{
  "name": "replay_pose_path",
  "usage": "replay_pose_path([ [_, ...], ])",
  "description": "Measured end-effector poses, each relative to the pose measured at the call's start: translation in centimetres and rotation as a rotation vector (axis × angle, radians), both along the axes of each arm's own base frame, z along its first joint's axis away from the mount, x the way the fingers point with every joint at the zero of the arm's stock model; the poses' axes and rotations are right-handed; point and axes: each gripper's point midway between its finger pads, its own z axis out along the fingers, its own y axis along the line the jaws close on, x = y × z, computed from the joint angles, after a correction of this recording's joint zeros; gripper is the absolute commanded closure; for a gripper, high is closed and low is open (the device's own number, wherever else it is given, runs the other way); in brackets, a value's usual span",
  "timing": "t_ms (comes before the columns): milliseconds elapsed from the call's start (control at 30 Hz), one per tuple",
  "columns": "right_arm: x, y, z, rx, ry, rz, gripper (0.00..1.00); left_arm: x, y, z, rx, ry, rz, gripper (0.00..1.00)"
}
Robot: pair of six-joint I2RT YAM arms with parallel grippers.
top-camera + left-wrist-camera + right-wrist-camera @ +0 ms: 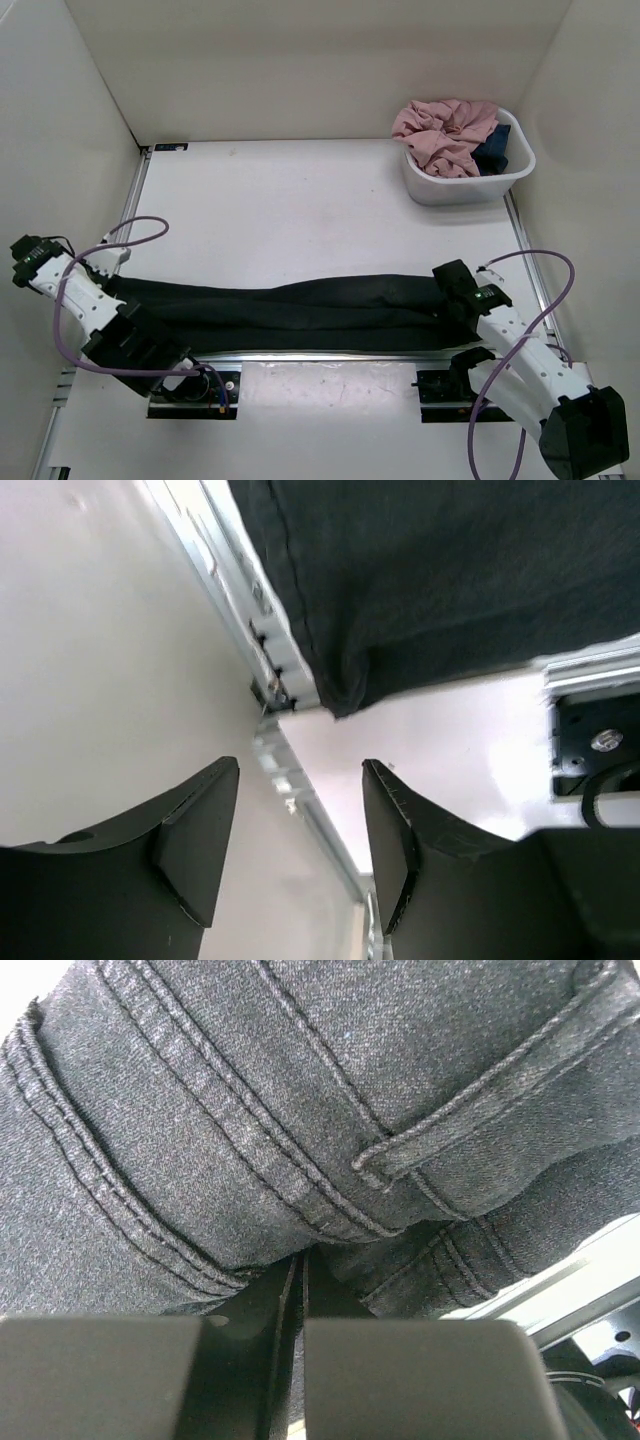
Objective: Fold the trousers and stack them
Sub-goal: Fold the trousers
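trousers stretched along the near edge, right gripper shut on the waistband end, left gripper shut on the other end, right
Not the left one. The left gripper is open, jaws apart, with the end of the trousers lying ahead of them, as the left wrist view shows. The right gripper is shut on the waistband end, trousers along the near edge.

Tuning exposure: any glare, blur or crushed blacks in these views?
Top external: trousers crushed to black, glare on the near edge of the table. Left wrist: left gripper sharp, table washed out. Right wrist: stitching sharp, fabric lifted to grey, right gripper dark.
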Motion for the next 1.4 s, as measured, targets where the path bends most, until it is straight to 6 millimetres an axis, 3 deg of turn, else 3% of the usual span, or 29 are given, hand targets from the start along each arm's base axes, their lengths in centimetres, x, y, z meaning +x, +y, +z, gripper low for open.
replay_pose_path([
  [33,0.0,0.0,0.0,0.0,-0.003,0.001,1.0,0.4,0.0,0.3,-0.016,-0.017,-0.004,0.36],
  [67,0.0,0.0,0.1,-0.001,-0.005,0.0,1.0,0.9,-0.2,0.4,-0.039,-0.032,-0.003,0.46],
  [133,-0.1,-0.1,0.1,-0.004,-0.005,0.0,1.0,2.0,-0.1,0.3,-0.086,-0.062,0.033,0.52],
  [233,-0.2,-0.2,0.2,-0.005,-0.004,0.0,1.0,3.9,0.1,-1.2,-0.139,-0.069,0.082,0.46],
  [300,-0.3,-0.2,0.1,-0.006,-0.001,0.0,1.0,4.6,-0.2,-3.4,-0.133,-0.053,0.079,0.42],
  [433,-0.4,-0.3,0.0,-0.013,0.009,0.0,1.0,2.1,-3.7,-8.9,-0.054,0.042,-0.026,0.4],
  [533,-0.5,-0.3,-0.2,-0.023,0.023,0.006,1.0,-0.6,-6.6,-11.2,-0.009,0.093,-0.134,0.4],
  [600,-0.6,-0.3,-0.2,-0.025,0.026,0.007,1.0,-1.3,-6.7,-11.3,0.038,0.094,-0.163,0.4],
  [700,-0.6,-0.3,-0.2,-0.025,0.026,0.007,1.0,-0.8,-5.7,-10.4,0.114,0.061,-0.175,0.37],
  [833,-0.6,-0.3,-0.2,-0.025,0.027,0.007,1.0,0.3,-4.6,-8.7,0.166,0.014,-0.162,0.18],
  [1000,-0.6,-0.4,-0.2,-0.026,0.029,0.007,1.0,2.9,-2.4,-6.4,0.193,-0.032,-0.102,0.18],
  [1167,-0.7,-0.4,-0.2,-0.027,0.03,0.009,1.0,3.8,-0.7,-9.1,0.079,0.081,-0.014,0.21],
  [1400,-0.8,-0.4,-0.2,-0.032,0.034,0.012,1.0,2.8,-1.1,-11.6,-0.032,0.203,0.037,0.24],
])
